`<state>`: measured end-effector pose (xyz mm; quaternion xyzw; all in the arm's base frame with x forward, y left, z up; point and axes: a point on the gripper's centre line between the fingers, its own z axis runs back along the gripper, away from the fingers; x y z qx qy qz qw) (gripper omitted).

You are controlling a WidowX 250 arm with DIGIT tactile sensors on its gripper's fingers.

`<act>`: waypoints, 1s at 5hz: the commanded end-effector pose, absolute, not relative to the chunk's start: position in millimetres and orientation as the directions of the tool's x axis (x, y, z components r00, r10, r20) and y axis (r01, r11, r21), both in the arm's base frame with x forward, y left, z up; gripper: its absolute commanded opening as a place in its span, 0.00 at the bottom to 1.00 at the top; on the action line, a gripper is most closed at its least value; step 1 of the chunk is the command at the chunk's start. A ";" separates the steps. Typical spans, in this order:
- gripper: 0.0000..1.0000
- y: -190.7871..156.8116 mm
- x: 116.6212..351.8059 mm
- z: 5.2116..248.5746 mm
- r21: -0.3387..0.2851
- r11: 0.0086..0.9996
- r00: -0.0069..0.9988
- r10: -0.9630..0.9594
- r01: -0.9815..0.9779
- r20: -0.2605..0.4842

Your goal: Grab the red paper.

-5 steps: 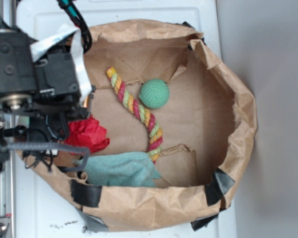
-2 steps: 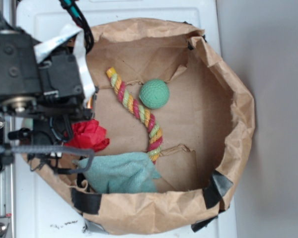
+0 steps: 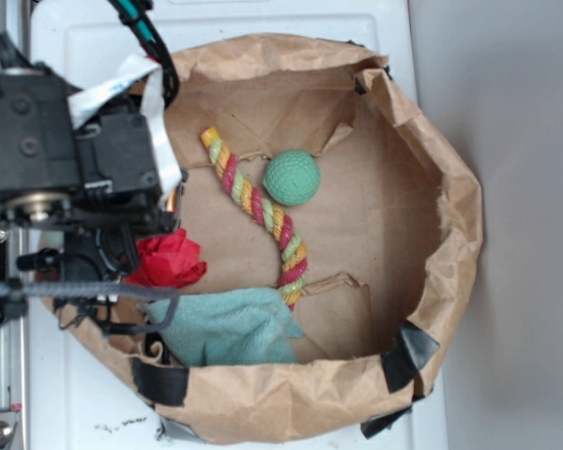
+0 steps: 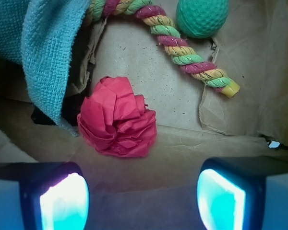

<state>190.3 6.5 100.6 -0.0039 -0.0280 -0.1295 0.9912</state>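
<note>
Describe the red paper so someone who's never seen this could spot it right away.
Look inside the brown paper bag, at the side under the black robot arm. Beside the teal cloth sits the red paper: a crumpled wad, solid red, unlike the striped rope toy or green ball.

A boxy black robot arm (image 3: 66, 159), studded with silver screws, carries a flat white ribbon cable (image 3: 155, 117) and a black braided cable bundle (image 3: 145, 42); its two dark fingers (image 4: 53, 196) bear glowing teal-white pads.
</note>
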 end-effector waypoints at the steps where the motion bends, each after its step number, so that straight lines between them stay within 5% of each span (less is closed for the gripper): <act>1: 1.00 7.5 197.6 109.3 0.008 0.961 0.958 -0.275 0.275 0.082; 5: 1.00 -14.1 220.4 107.6 -0.007 0.940 0.933 -0.339 0.342 0.123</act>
